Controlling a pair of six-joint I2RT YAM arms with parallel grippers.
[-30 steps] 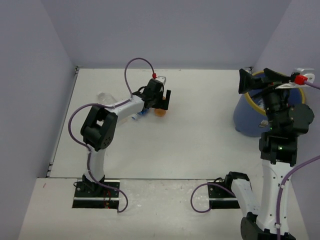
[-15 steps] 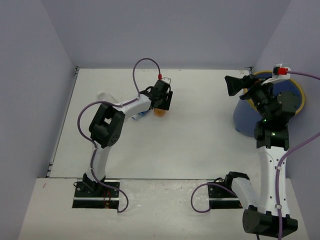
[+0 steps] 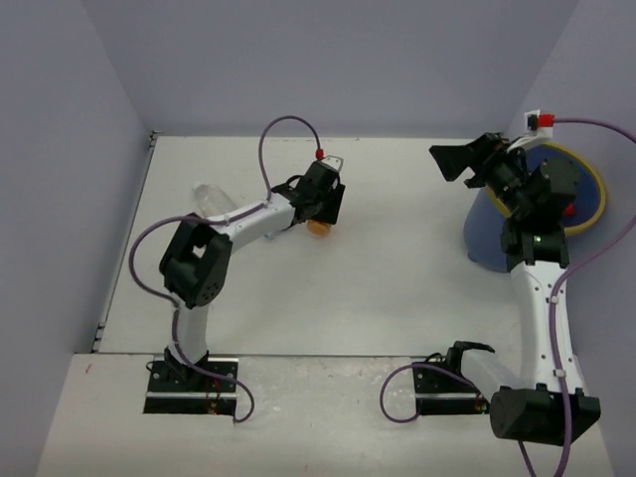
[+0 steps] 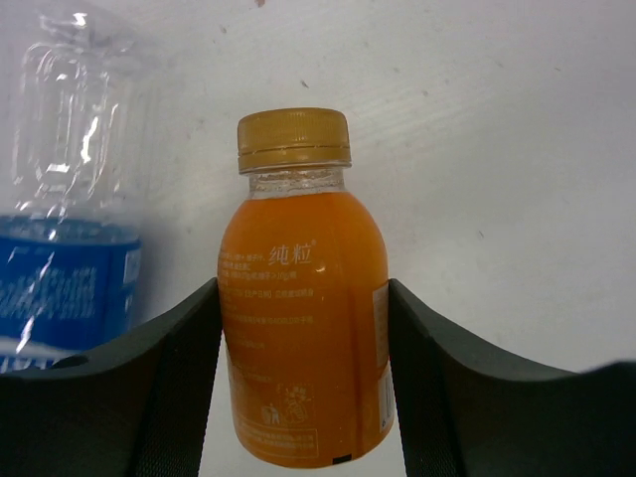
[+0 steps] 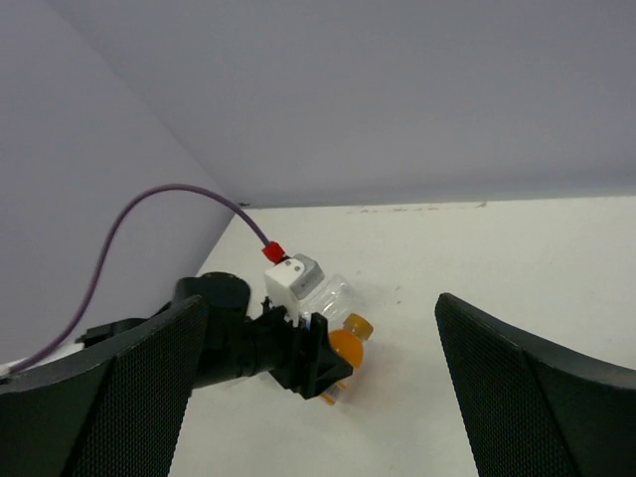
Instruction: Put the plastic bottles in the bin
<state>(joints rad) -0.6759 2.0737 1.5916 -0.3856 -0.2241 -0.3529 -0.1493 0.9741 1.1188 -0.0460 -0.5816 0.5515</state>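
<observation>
An orange bottle point(image 4: 303, 338) with a gold cap hangs just above the white table, and my left gripper point(image 4: 303, 288) is shut on it, one black finger pressed against each side. From above, the same orange bottle point(image 3: 319, 228) peeks out under the left gripper point(image 3: 320, 221) at the table's middle back. A clear blue-labelled bottle point(image 4: 70, 219) lies just to its left, touching nothing. Another clear bottle point(image 3: 209, 194) lies at the far left. The blue bin point(image 3: 494, 238) with a yellow rim stands at the right. My right gripper point(image 3: 459, 164) hangs open and empty in the air beside it.
Grey walls close in the table on the left, back and right. Something red point(image 3: 569, 210) shows inside the bin. In the right wrist view the left arm's wrist point(image 5: 248, 343) and the orange bottle point(image 5: 348, 348) lie far off between the open right fingers.
The left gripper has closed from wide open onto the orange bottle. The right arm has swung leftward from over the bin, its open jaws now pointing toward the table's middle.
</observation>
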